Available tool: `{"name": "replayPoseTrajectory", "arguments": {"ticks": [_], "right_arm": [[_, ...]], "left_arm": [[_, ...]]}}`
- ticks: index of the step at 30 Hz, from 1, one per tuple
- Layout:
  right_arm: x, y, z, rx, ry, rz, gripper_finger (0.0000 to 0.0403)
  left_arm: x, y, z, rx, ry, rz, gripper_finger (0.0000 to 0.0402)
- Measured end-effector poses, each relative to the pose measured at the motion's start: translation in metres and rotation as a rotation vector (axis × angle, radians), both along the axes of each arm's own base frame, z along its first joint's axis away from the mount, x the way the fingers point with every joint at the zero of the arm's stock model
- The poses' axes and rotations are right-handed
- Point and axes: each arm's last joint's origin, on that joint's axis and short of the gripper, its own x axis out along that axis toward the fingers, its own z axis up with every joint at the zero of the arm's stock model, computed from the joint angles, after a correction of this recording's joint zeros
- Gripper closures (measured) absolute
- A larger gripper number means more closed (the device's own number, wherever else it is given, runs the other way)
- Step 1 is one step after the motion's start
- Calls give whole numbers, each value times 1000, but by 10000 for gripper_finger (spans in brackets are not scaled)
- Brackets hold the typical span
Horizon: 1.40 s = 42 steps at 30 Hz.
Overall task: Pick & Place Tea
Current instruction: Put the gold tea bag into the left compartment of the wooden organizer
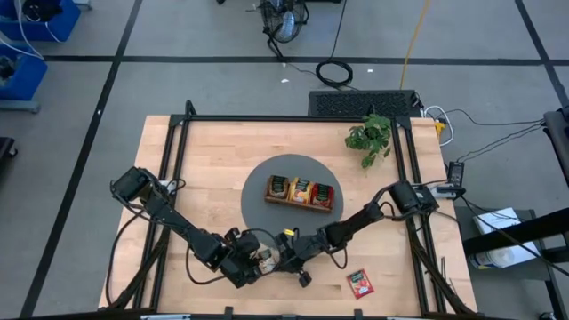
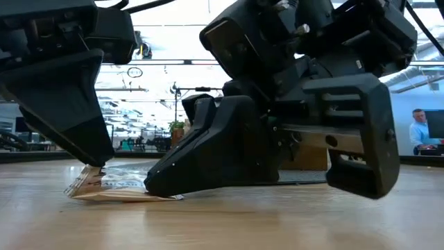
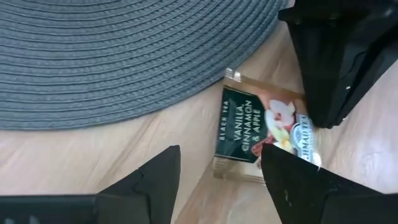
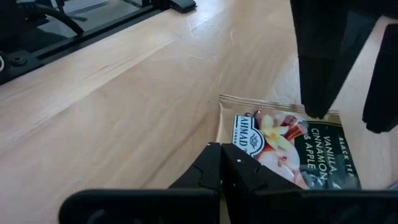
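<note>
A cream tea sachet (image 3: 249, 134) with dark green print lies flat on the wood near the table's front edge (image 1: 265, 260), beside the grey mat (image 3: 124, 56). My left gripper (image 3: 219, 152) hangs over it, open, with one finger on each side of its one end. My right gripper (image 4: 221, 149) comes from the right, shut, with its tips at the sachet's other end. A red sachet (image 1: 359, 283) lies alone at the front right. The wooden tray (image 1: 300, 191), with sachets in it, stands on the mat. My left gripper: I cannot tell whether its fingertips (image 2: 100, 165) touch the sachet's slightly raised end. My right gripper rests its shut fingertips (image 2: 151, 186) on the sachet's edge (image 4: 239, 134), slanting down from the table's right. The fingers hide that corner. The sachet lies on the table.
A potted plant (image 1: 369, 135) stands at the back right. Black frame rails (image 1: 178, 160) run along the table's sides. The two grippers stand close together over the one sachet. Bare wood stretches to the left and right of them.
</note>
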Motion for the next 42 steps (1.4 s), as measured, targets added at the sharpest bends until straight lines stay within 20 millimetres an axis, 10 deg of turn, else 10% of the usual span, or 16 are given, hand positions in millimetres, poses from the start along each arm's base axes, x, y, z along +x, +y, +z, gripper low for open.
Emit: {"name": "replayPoseTrajectory", "arguments": {"ticks": [28,42], "right_arm": [[-5,-14,-9,40,42,-30,403],[-5,-13,-2,41,28,-30,403]], "left_arm": [[13,-10,-11,-92,-64,-40,181],[15,-14,-6,34,-143,-175,392]]}}
